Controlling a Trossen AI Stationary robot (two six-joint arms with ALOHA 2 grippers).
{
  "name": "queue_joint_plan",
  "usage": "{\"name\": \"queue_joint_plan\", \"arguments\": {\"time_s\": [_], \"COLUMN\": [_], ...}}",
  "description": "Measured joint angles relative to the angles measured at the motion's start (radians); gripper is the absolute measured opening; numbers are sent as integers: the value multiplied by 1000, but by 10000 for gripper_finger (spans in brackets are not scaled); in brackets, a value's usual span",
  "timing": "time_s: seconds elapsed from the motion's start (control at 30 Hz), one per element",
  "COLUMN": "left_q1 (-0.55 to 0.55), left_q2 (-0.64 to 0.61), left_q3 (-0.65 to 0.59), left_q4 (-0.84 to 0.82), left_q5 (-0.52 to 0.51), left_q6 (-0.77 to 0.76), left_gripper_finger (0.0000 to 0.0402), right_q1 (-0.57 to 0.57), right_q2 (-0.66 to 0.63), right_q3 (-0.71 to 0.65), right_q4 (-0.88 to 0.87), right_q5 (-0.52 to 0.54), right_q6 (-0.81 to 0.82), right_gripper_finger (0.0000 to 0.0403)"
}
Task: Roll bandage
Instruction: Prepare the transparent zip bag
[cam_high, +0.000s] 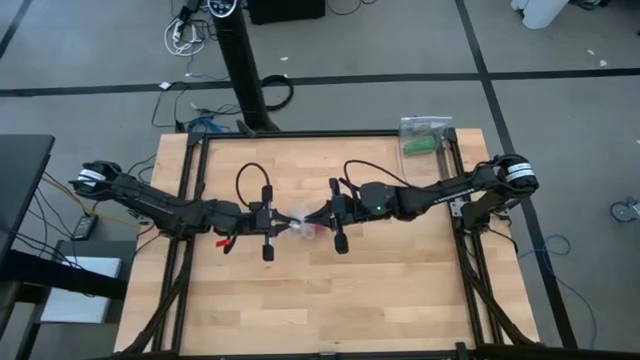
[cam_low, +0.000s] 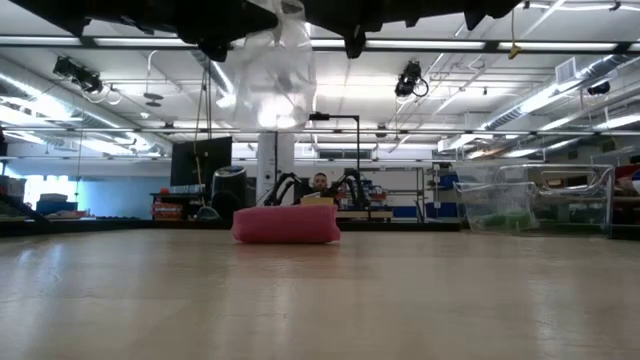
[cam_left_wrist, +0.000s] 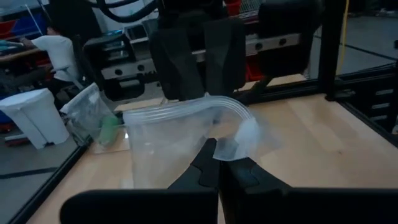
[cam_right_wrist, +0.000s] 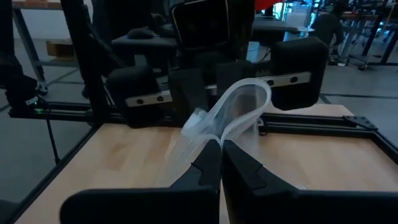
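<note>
The magenta-pink bandage (cam_low: 286, 224) lies on the wooden table as a short thick roll on its side. In the high view it shows as a pink patch (cam_high: 315, 233) under the bag. A clear plastic bag (cam_low: 276, 75) hangs above it at mid-table, between my two grippers. My left gripper (cam_high: 289, 222) comes in from the table's left and my right gripper (cam_high: 312, 219) from the right. Both are shut on the bag and face each other closely. Neither touches the bandage. My left gripper pinches the bag's thick top rim (cam_left_wrist: 229, 148) between its two fingers, coming level from the table's left. The rim curves away from the fingers toward the other gripper. The bag is lifted clear and hangs slack below. My right gripper pinches the bag's top rim (cam_right_wrist: 213, 135) between its two fingers, coming nearly level from the table's right. The rim loops upward beyond the fingertips. The bag's body hangs clear of the table below the fingers.
A second clear bag holding a green roll (cam_high: 422, 143) lies at the table's far right corner. A black metal frame (cam_high: 320, 133) runs round the tabletop. Bare wood stretches toward the table's near edge (cam_high: 330, 310).
</note>
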Motion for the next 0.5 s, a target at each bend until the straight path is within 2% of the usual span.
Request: {"name": "queue_joint_plan", "arguments": {"time_s": [0.23,0.5], "left_q1": [14,24], "left_q2": [-3,-69], "left_q3": [0,0], "left_q4": [-14,-199], "left_q5": [-2,-112], "left_q6": [14,32], "left_gripper_finger": [1,1], "right_q1": [-4,-20], "right_q2": [-1,-2], "right_q3": [0,0], "right_q4": [-29,-164], "right_q5": [-4,58], "right_q6": [6,79], "right_gripper_finger": [4,42]}}
